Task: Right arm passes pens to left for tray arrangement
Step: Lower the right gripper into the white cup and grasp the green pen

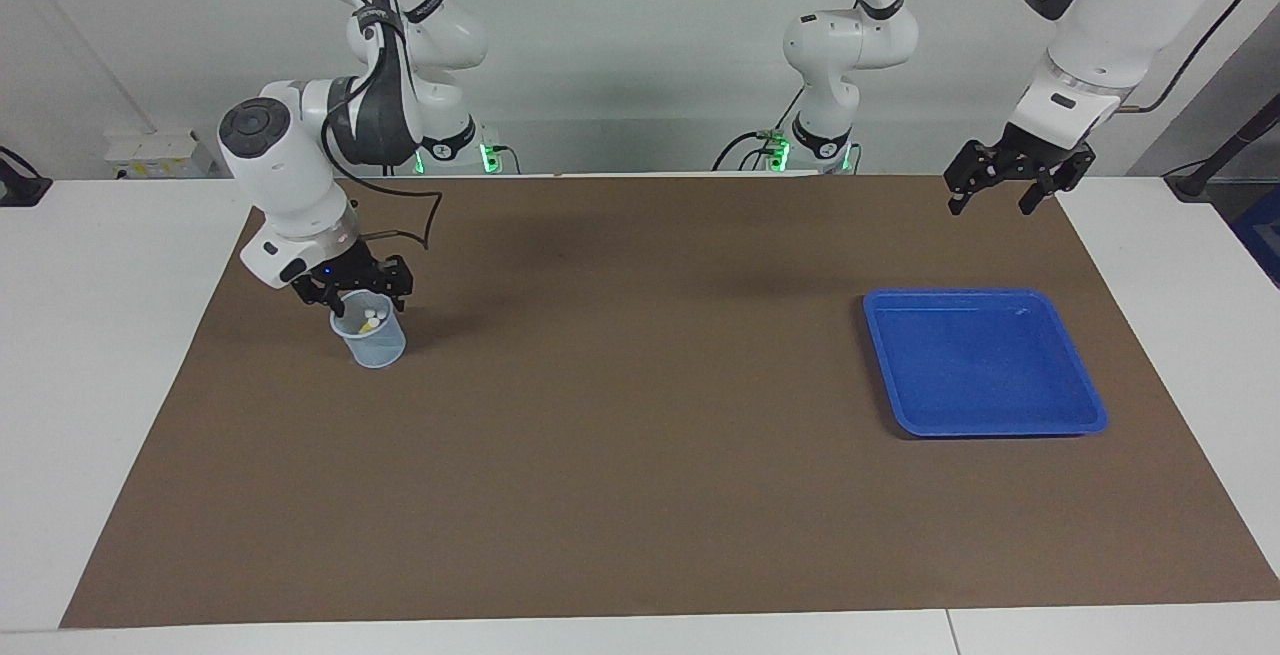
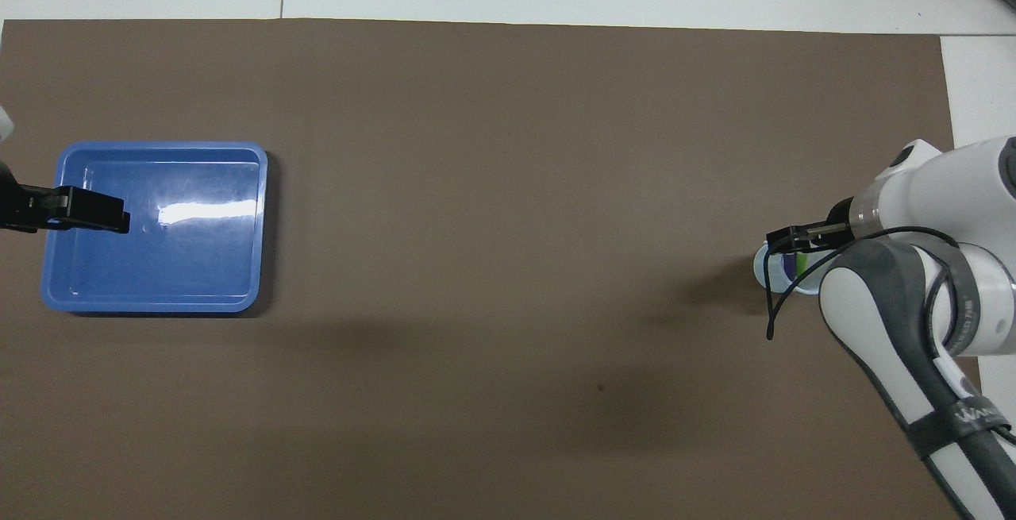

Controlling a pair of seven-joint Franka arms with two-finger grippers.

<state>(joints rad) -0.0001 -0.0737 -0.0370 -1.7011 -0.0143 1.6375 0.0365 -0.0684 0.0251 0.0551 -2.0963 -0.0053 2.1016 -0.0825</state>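
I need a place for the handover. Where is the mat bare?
The brown mat is bare between the cup and the blue tray. It is crowded only at the cup, where the right gripper hangs over the pens.

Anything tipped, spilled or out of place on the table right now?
Nothing stands out. The cup stands upright with the pens inside, right gripper at its rim. The tray lies flat; the left gripper waits above the mat.

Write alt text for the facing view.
The right arm's claw reaches down at the rim of a small translucent cup holding pens. The left arm's claw waits raised near an empty blue tray on a brown mat.
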